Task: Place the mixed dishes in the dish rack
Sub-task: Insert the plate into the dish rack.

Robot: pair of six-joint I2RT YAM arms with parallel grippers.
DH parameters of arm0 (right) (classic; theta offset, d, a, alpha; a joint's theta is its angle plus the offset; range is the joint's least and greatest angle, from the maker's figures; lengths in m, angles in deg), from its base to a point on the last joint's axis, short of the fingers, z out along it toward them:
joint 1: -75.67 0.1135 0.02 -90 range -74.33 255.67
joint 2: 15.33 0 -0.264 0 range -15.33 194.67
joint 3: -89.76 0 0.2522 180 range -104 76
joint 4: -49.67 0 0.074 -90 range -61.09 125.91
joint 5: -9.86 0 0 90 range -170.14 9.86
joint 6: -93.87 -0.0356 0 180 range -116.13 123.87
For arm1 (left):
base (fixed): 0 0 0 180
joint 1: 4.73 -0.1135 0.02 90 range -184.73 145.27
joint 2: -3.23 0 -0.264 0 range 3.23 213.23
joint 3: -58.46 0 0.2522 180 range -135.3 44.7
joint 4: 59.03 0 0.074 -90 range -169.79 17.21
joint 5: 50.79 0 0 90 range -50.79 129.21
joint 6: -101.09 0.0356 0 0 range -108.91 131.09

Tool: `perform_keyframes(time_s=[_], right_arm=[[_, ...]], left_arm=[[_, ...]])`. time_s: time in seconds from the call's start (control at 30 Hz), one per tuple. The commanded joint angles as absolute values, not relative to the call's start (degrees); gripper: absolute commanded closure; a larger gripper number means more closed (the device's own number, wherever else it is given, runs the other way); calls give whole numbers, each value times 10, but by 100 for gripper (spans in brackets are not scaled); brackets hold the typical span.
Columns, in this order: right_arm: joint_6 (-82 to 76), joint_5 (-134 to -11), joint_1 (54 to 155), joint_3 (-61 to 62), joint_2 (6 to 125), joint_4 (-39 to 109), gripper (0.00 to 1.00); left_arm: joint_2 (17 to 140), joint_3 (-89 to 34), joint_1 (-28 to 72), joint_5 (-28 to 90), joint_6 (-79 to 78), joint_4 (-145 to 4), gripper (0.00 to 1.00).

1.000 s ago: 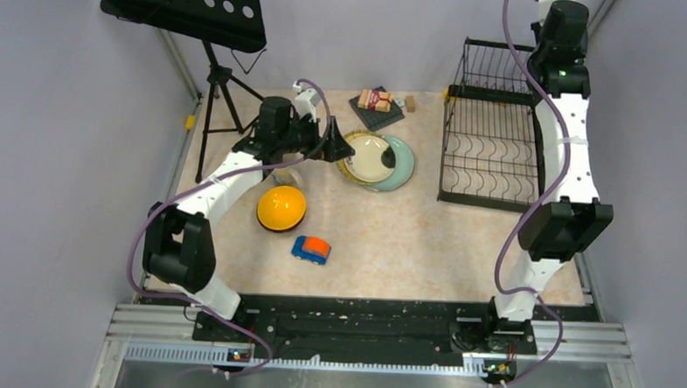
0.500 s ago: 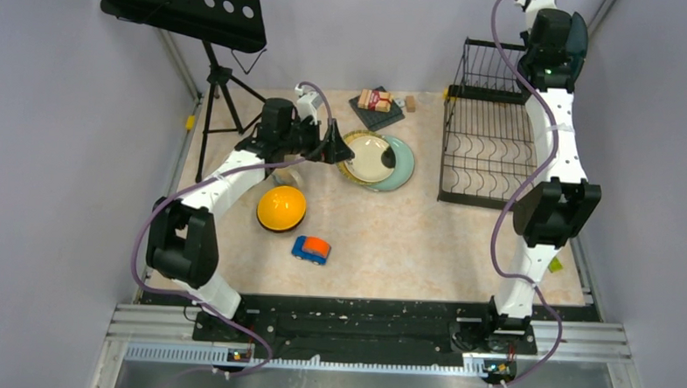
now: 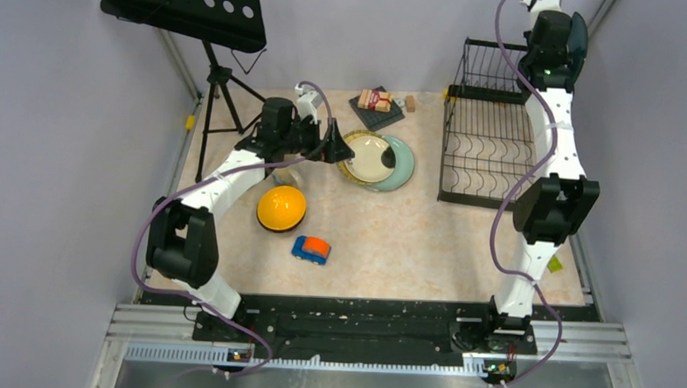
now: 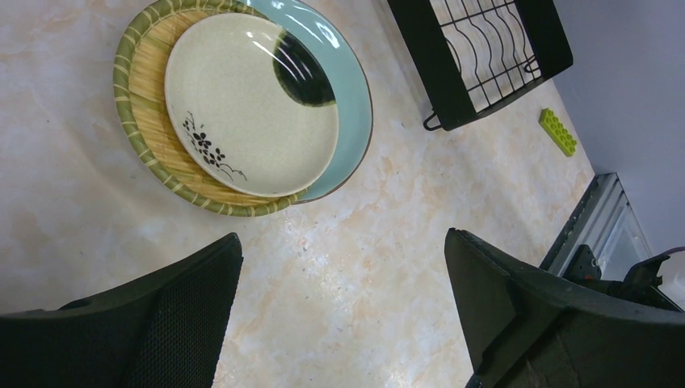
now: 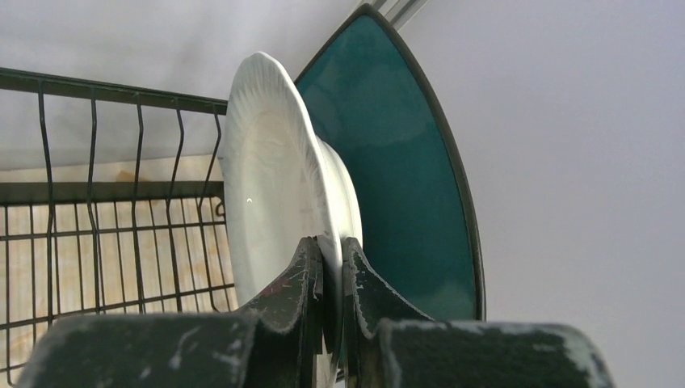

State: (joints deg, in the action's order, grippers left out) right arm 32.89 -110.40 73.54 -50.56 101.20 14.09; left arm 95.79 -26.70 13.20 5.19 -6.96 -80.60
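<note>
Right hand (image 5: 331, 246) turned — clamps cream plate (image 5: 266, 186) (teal plate (image 5: 404, 162) behind); left hand (image 4: 341, 242) wide.

Our left arm (image 3: 227, 176) and right arm (image 3: 562, 151) were white shells between chunky black joint housings. A purple cable (image 3: 495, 240) looped along each. Our left jaws were matte black with mesh-textured faces. Our right jaws showed scuffed, chipped paint.

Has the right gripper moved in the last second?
Yes. The right gripper, gripping a cream round plate, shifted slightly left toward the black wire dish rack.
</note>
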Motion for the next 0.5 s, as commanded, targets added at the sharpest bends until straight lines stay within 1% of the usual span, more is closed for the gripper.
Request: perform_keyframes(time_s=[0.0, 0.13, 0.23, 0.3, 0.4, 0.47], right_arm=[[316, -1112, 722, -538, 1002, 179, 100], [314, -1081, 721, -533, 1006, 173, 100], [307, -1083, 721, -540, 1012, 163, 100], [304, -1087, 721, -546, 1014, 156, 98], [294, -1084, 720, -549, 1010, 159, 92], [289, -1076, 720, -562, 1010, 152, 90]], left_arm=[[964, -293, 129, 39, -66, -793, 1], [966, -296, 129, 36, -66, -794, 1], [965, -297, 129, 37, -65, -795, 1], [965, -298, 129, 39, -65, -797, 1], [965, -298, 129, 38, -65, -797, 1], [966, -299, 129, 38, -65, -797, 1]])
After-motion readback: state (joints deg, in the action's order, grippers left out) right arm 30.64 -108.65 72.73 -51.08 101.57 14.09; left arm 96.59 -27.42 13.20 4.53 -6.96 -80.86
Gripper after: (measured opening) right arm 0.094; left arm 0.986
